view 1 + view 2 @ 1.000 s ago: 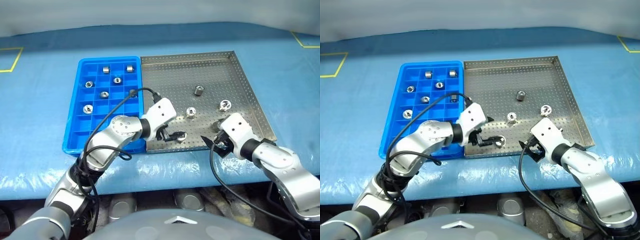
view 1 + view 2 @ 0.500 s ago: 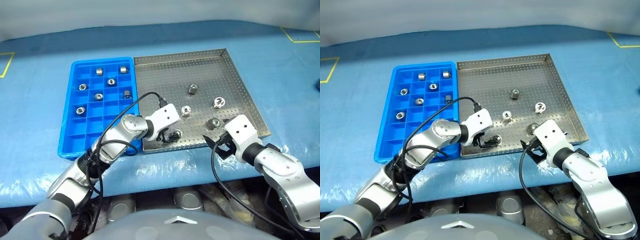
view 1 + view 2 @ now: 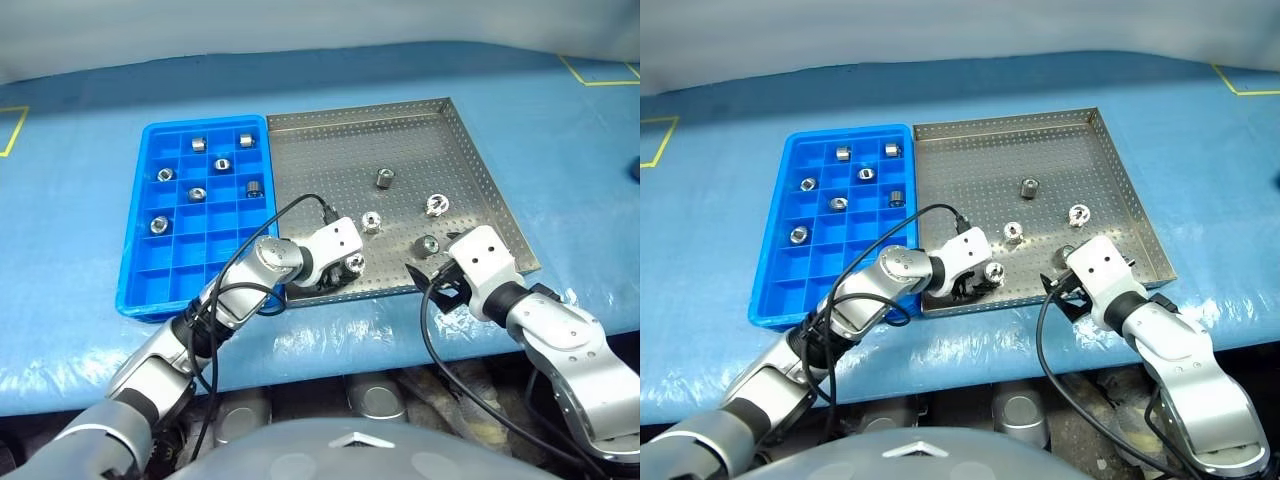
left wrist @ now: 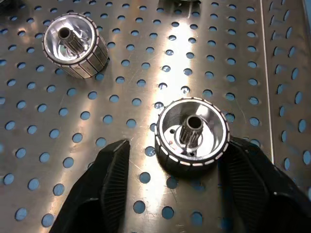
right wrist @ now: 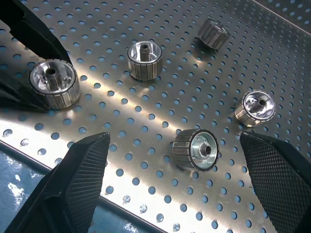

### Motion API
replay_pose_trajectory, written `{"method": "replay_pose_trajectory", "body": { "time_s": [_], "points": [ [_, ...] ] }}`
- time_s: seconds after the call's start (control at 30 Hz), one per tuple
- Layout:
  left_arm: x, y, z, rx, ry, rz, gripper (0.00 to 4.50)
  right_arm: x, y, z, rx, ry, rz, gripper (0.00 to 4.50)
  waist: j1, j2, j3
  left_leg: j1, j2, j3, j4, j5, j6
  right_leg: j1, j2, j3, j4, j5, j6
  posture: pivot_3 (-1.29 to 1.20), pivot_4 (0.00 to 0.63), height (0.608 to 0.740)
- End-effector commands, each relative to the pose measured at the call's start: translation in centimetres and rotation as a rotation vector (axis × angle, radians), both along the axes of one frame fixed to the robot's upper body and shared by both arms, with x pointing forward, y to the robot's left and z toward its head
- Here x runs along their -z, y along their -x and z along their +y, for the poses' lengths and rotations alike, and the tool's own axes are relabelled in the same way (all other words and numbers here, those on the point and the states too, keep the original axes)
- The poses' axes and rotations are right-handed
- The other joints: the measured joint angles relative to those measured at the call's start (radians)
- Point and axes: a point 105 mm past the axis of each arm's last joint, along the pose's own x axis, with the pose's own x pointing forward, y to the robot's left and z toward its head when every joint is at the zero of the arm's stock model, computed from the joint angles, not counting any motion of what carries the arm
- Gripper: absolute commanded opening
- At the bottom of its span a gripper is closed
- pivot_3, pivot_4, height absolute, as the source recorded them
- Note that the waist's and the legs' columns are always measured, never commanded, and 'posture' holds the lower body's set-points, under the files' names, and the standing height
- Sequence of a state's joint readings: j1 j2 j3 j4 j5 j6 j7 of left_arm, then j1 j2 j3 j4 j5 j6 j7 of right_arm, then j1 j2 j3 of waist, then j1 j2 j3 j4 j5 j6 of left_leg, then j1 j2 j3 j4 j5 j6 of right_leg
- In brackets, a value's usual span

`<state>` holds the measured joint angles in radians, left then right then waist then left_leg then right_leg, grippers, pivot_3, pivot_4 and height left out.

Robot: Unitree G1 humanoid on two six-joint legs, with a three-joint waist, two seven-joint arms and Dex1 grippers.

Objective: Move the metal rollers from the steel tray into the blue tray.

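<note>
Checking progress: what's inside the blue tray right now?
The blue tray holds seven metal rollers, each in its own compartment. The left arm covers part of its near right corner.

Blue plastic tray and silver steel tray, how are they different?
The blue plastic tray has little square compartments; the silver steel tray has one flat floor full of holes. The blue tray is narrower than the steel one. Both are rectangular, side by side, holding shiny metal rollers.

left gripper [image 4: 192, 160]: arm reaching low, fingers straddling a roller [image 4: 192, 134], apparently not yet clamped | right gripper [image 5: 177, 182]: fingers spread wide, hovering
</note>
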<state>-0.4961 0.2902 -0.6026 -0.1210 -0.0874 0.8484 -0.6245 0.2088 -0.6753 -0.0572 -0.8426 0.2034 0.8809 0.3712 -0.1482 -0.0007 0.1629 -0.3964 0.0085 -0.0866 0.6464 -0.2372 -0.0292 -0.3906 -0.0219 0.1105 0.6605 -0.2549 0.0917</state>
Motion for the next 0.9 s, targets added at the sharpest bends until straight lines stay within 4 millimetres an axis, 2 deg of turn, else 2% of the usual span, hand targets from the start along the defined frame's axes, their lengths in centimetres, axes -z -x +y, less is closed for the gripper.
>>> {"method": "replay_pose_trajectory", "body": {
  "time_s": [0.03,0.2,0.33,0.63,0.73,0.9],
  "points": [
    [0.9,0.7,-0.2,0.011,-0.007,0.046,2.48,-1.0,-0.1,0.5,-0.021,0.003,-0.053,4.50,0.000,0.001,0.000,0.000,0.000,0.000,0.000,0.000,0.000,0.000,0.000,0.000,0.000,0.000,0.000,-0.23,0.150,0.740],
    [0.8,0.8,-0.3,0.012,0.019,0.056,2.48,-1.1,-0.3,0.6,-0.027,-0.001,-0.057,4.50,0.001,0.000,0.000,0.000,0.000,0.000,0.000,0.000,0.000,0.000,0.000,0.000,0.000,0.000,0.000,-0.23,0.150,0.740],
    [0.7,0.5,-0.3,-0.009,0.041,0.064,1.71,-1.1,-0.4,0.8,-0.034,0.001,-0.057,4.50,0.001,0.001,0.000,0.000,0.000,0.000,0.000,0.000,0.000,0.000,0.000,0.000,0.000,0.000,0.000,-0.22,0.150,0.740],
    [0.9,0.6,-0.5,-0.037,0.085,0.109,1.71,-1.1,-0.7,1.1,-0.046,0.002,-0.065,4.50,0.003,0.000,0.000,0.000,0.000,0.000,0.000,0.000,0.000,0.000,0.000,0.000,0.000,0.000,0.000,-0.22,0.150,0.740],
    [0.1,0.2,-0.6,-0.072,0.134,0.103,1.71,-0.9,-0.7,1.3,-0.055,0.002,-0.057,4.50,0.004,0.000,0.000,0.000,0.000,0.000,0.000,0.000,0.000,0.001,0.000,0.000,0.000,0.000,0.000,-0.22,0.150,0.740],
    [-2.9,-0.9,-0.1,-0.173,0.272,0.084,1.71,-0.8,-1.0,1.8,-0.079,-0.005,-0.054,4.50,0.003,0.000,0.000,0.000,0.000,0.000,0.000,0.000,0.000,0.000,0.000,0.000,0.000,0.000,0.000,-0.19,0.150,0.740]
  ]
}}
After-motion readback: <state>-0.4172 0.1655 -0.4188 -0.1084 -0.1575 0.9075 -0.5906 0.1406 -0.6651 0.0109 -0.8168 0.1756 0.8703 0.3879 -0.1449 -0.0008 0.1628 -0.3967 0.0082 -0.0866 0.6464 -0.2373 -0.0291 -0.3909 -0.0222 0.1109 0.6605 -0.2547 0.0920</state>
